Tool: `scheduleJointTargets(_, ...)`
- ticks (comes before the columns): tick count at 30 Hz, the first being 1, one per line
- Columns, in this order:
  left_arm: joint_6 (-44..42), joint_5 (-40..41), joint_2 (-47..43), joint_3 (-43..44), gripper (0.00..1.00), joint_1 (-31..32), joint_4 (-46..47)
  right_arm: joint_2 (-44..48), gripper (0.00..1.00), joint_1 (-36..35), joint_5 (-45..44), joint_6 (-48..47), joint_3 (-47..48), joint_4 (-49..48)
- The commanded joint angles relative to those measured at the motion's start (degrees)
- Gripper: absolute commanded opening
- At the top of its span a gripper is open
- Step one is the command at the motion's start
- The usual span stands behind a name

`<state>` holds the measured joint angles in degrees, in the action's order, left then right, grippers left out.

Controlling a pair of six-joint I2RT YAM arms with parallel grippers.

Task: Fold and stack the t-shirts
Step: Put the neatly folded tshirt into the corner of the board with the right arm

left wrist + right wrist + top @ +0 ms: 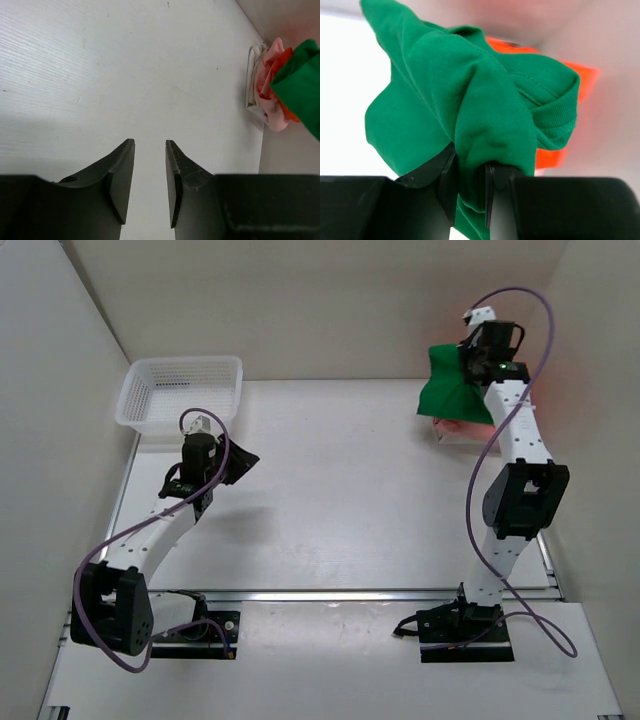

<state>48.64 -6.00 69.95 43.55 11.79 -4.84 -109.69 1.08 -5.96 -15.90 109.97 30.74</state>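
Though pinched between the right jaws, green t-shirt: folded, held up by one part over the stack.
Right gripper: clamped on a thick fold of the green cloth, no free gap between the jaws.
Left gripper: jaws apart, nothing between them, bare table beneath.
Orange t-shirt: beyond the right jaws, behind the green one, folded on the stack.
Pink t-shirt: far ahead and to the right of the left jaws, under the orange one, folded in the stack.
Progress: judged as well along; white, pink and orange shirts folded and stacked; only the green one left to lay on the stack.
Pointing of the green one: rises from the right jaws and spreads away; hemmed edge curls to their right; collar or sleeve, cannot tell.
Long axis: not readable while held up; judged roughly along the line away from the jaws.
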Motion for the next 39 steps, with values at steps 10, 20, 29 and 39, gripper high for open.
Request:
scheduleJointTargets(10, -6.9, -0.9, -4.1, -1.5, 0.43, 1.3, -5.8, -24.3, 0.0, 11.3, -1.2, -3.0, 23.1, -9.5)
scheduleJointTargets(20, -8.6, -3.2, -6.1, -5.5, 0.49, 3.1, -4.0, -22.5, 0.47, 8.1, -20.2, -5.8, 16.7, -30.8)
scheduleJointTargets(29, -18.1, -13.4, -4.7, 0.1, 0.99, 3.7, -11.9, -1.0, 0.99, 2.2, -26.3, -7.8, 3.5, -29.4)
scheduleJointTargets(39, -22.6, -9.7, 0.2, 7.2, 0.99, 10.8, -33.7, 25.8, 0.99, -23.2, -30.2, 19.6, -35.8, 2.1)
